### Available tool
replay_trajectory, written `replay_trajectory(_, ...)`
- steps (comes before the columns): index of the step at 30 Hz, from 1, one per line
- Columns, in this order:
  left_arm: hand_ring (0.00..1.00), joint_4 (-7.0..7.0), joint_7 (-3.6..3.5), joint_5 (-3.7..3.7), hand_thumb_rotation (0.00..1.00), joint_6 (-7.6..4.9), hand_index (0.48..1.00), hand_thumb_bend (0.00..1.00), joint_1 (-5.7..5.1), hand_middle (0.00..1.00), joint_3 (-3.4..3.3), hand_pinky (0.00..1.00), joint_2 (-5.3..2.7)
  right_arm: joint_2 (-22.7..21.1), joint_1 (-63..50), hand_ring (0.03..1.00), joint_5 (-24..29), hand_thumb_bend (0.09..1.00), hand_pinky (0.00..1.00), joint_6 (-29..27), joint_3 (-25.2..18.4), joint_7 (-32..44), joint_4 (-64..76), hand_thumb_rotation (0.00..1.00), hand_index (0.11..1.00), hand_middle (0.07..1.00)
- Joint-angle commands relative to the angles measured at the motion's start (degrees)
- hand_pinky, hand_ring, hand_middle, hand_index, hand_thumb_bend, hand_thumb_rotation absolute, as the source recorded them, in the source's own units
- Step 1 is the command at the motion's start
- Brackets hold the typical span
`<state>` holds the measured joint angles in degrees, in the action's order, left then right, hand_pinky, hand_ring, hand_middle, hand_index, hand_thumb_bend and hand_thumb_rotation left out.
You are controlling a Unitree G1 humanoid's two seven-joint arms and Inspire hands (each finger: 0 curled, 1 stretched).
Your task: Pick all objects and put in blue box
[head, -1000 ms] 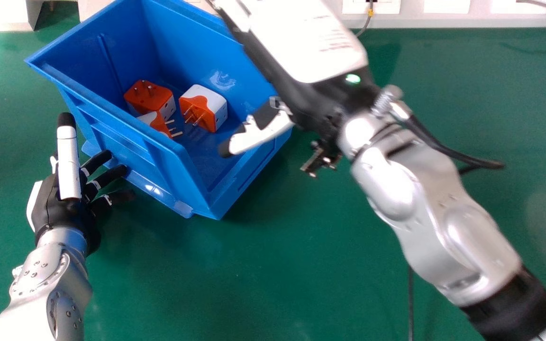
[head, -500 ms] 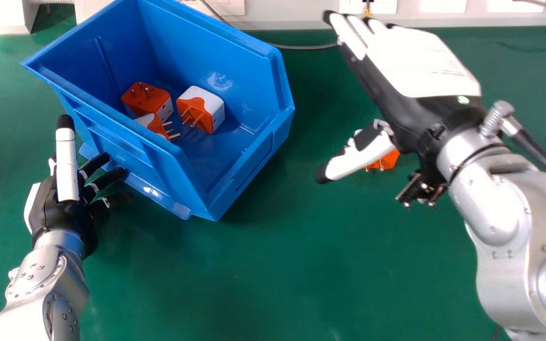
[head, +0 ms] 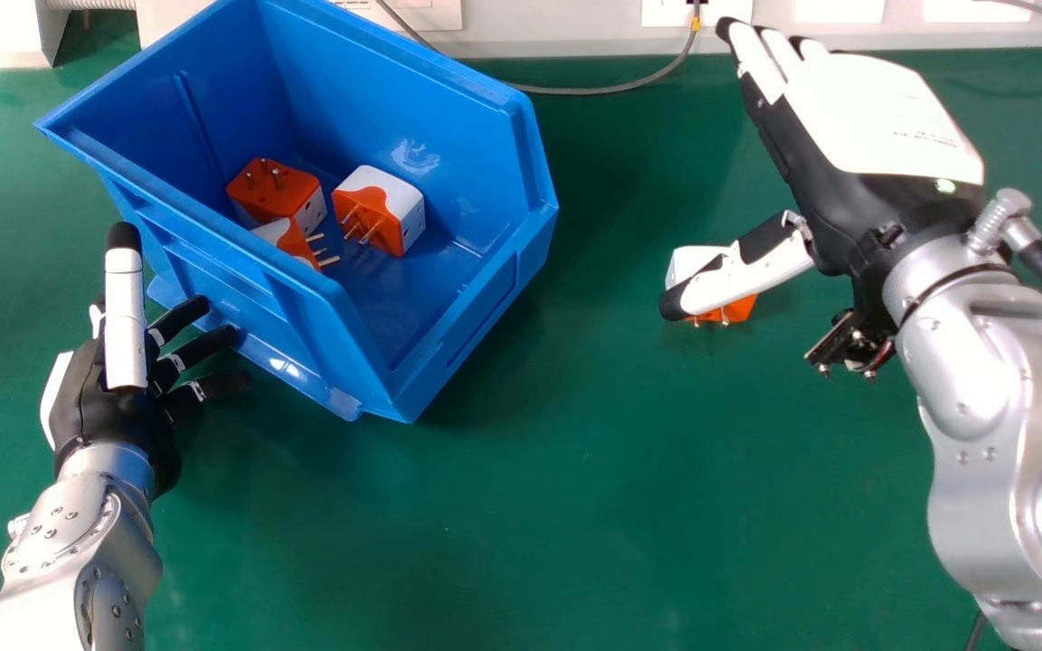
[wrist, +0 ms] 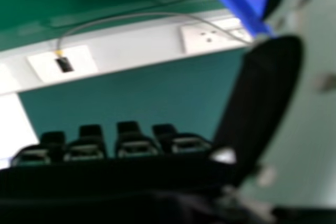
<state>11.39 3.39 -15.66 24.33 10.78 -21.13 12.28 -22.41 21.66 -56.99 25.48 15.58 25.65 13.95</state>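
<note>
The left hand [head: 105, 407] is open just beside the blue box [head: 489, 303] holding three plug adapters [head: 379, 210]. Rightward, a fourth adapter [head: 689, 259] sits on the table [head: 575, 497], partly hidden by the open right hand's [head: 883, 117] thumb; contact is unclear.

A grey cable [head: 575, 91] loops from the white strip [head: 557, 32] behind the green table [head: 530, 524].

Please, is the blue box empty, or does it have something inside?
Not empty: in the head view, three orange-and-white plug adapters lie inside the blue box.
</note>
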Motion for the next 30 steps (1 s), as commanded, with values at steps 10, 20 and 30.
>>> replay_trajectory(10, 0.73, 2.17, -0.86, 0.01, 0.93, 0.66, 0.883, 0.86, -0.70, 0.83, -0.50, 0.64, 0.00, 0.3, 7.7, 1.000, 3.1, 1.000, 1.00, -6.7, 2.7, -8.1, -19.2, 0.36, 1.000, 1.000)
replay_trajectory(20, 0.73, 1.08, -0.57, 0.27, 0.93, 1.11, 0.882, 0.87, -1.34, 0.84, -0.28, 0.64, -0.21, 1.0, 12.0, 1.000, 5.5, 1.000, 1.00, -14.5, 7.1, -15.9, -37.4, 0.35, 1.000, 1.000)
replay_trajectory(30, 0.72, 1.31, -0.21, 0.35, 0.94, 1.52, 0.879, 0.87, -1.07, 0.83, -0.36, 0.63, -0.12, 2.2, 15.7, 1.000, 8.2, 1.000, 1.00, -10.8, 9.3, -7.0, -42.8, 0.34, 1.000, 1.000)
